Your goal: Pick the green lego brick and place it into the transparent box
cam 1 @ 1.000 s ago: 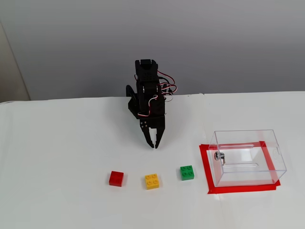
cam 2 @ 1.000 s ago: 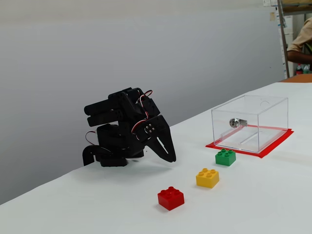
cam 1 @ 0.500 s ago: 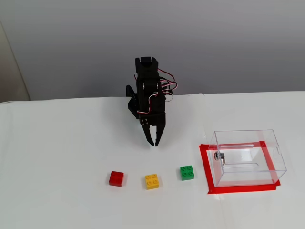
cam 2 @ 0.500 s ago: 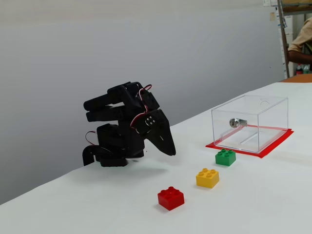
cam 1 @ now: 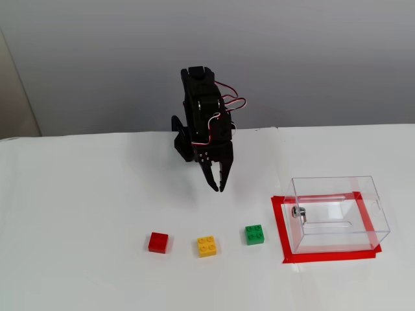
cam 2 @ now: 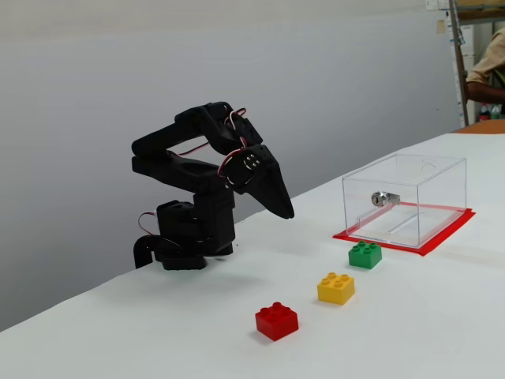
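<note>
The black hand [cam 1: 218,186] [cam 2: 287,213] hung in the air with its tips pointing down toward the surface [cam 1: 84,207] [cam 2: 442,316], its two fingers drawn nearly together and nothing between them. It touched none of the bricks. In a fixed view from the front, the green lego brick [cam 1: 254,234] [cam 2: 364,254] lay nearer the camera and a little to the right of the hand, well apart from it. To the brick's left sat a yellow brick [cam 1: 207,246] [cam 2: 335,287], and further left a red brick [cam 1: 158,242] [cam 2: 276,320], the three forming a row. Just right of the green brick stood the transparent box [cam 1: 337,214] [cam 2: 404,199], upright on a red tape outline [cam 1: 280,227] [cam 2: 442,237], a small metal knob [cam 1: 298,211] [cam 2: 380,198] on its left wall.
</note>
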`<action>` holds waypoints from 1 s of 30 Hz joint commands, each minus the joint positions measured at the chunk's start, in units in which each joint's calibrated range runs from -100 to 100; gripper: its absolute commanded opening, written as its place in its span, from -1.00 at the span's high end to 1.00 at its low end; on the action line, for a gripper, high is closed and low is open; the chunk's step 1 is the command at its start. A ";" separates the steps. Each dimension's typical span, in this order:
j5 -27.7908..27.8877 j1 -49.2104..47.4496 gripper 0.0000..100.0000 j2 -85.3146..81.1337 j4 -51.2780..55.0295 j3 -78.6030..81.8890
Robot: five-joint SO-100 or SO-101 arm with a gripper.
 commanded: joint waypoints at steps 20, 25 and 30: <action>-0.15 -21.03 0.95 24.27 -23.47 -8.44; -0.30 -23.84 0.95 30.63 -26.08 -11.61; -6.15 -24.35 0.95 35.98 -28.09 -14.32</action>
